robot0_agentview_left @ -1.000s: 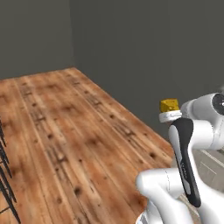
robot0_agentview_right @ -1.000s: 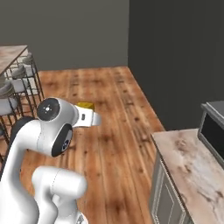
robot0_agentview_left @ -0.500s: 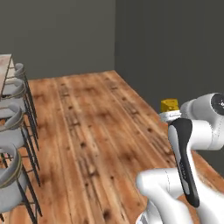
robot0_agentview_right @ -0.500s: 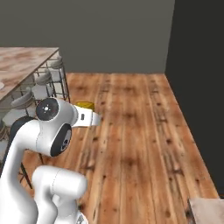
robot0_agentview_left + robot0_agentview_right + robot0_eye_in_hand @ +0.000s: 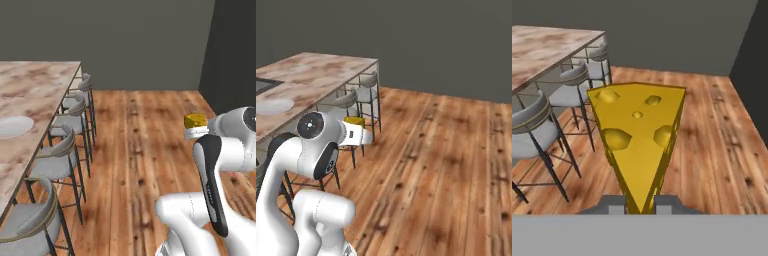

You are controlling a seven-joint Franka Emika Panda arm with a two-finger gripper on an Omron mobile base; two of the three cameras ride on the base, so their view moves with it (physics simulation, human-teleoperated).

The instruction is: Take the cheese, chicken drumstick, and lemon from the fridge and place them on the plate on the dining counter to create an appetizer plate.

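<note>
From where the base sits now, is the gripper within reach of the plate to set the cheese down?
Probably not yet. The gripper, shut on the cheese, is held close to the robot, while the plate lies far off on the dining counter, behind a row of stools.

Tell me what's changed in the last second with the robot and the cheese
The base has turned, so the whole view swung: the dining counter, its stools and the plate have come into sight, while the things themselves did not move. Nothing was picked up or released. The pincer stays shut on the cheese, carried at the same height in front of the arm.
</note>
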